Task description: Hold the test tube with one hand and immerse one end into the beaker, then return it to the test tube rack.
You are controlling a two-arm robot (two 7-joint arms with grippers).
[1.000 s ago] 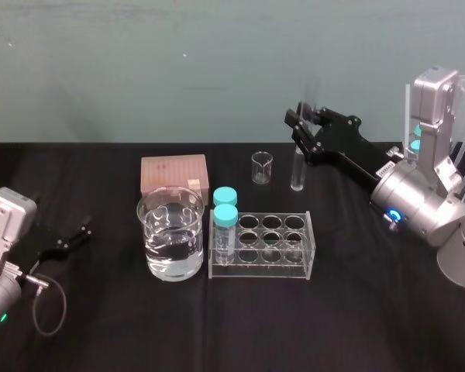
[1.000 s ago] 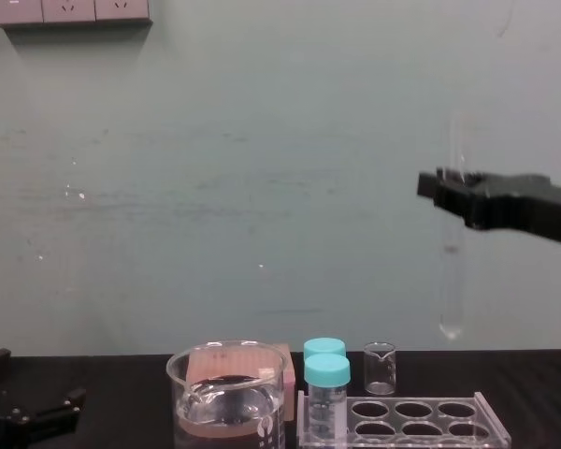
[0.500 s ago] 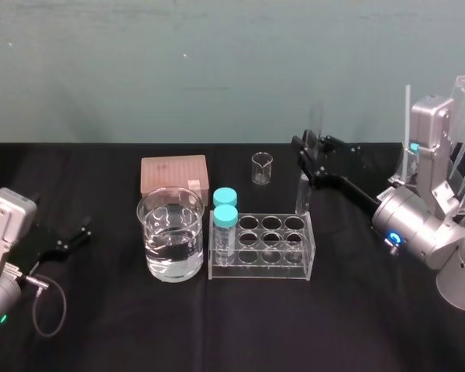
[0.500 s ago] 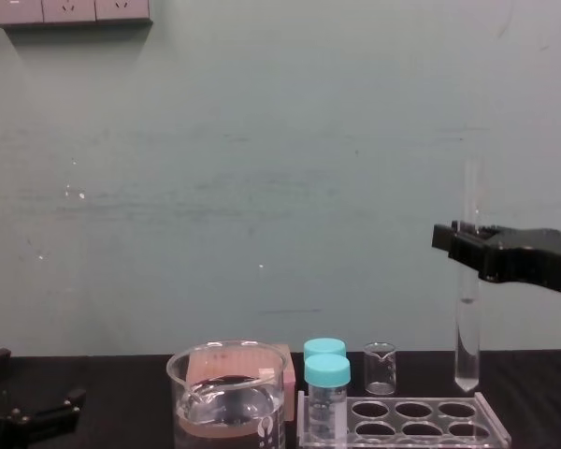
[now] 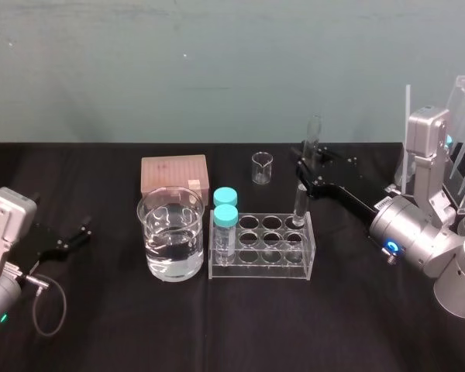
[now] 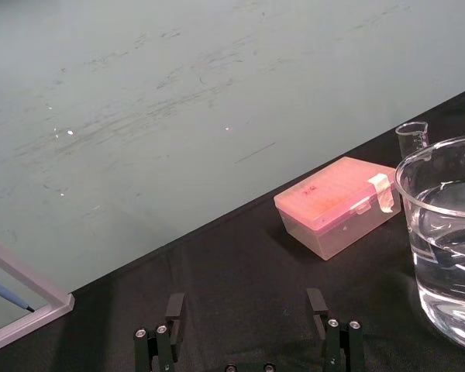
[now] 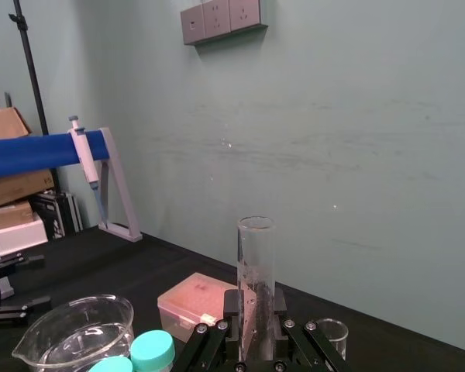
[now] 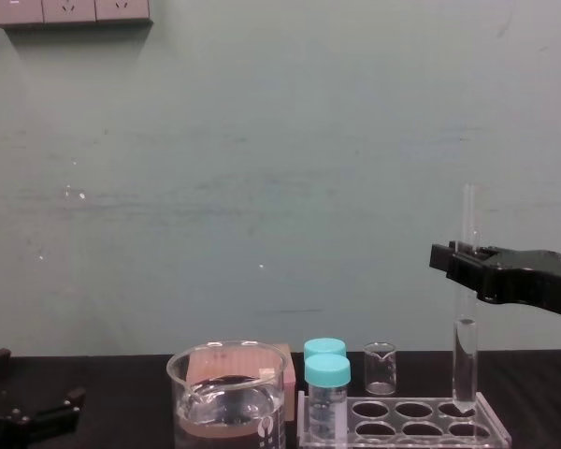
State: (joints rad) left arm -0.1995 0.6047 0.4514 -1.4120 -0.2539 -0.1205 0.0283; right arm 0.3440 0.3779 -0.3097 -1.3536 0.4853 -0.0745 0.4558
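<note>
Plainly, little writing can be read: faint marks on the lid of the pink pipette-tip box (image 6: 337, 203) are too small to make out, and a strip of pale tape (image 6: 381, 191) lies across one of its edges.

One test tube (image 8: 465, 360) stands upright. The fingers of the right gripper (image 5: 307, 164) are closed tight on it a little above its middle. Its rounded end is down at the back-row hole at the right end of the test tube rack (image 5: 260, 270); I cannot tell whether the tip is inside the hole.

The single rack has two rows of holes. Two turquoise-capped vials (image 5: 225, 205) fill its left end, one in each row, and six holes lie to their right.

One large beaker (image 5: 170, 256), part-filled with clear liquid, sits just left of the rack. One small beaker (image 5: 261, 167) stands behind the rack, and the one pink box is behind the large beaker. Three wall sockets (image 8: 70, 9) hang in a row.

The left gripper (image 6: 246, 308) rests low at the left edge of the black table (image 5: 217, 325), well apart from the glassware. Its fingers are spread wide and hold nothing.
</note>
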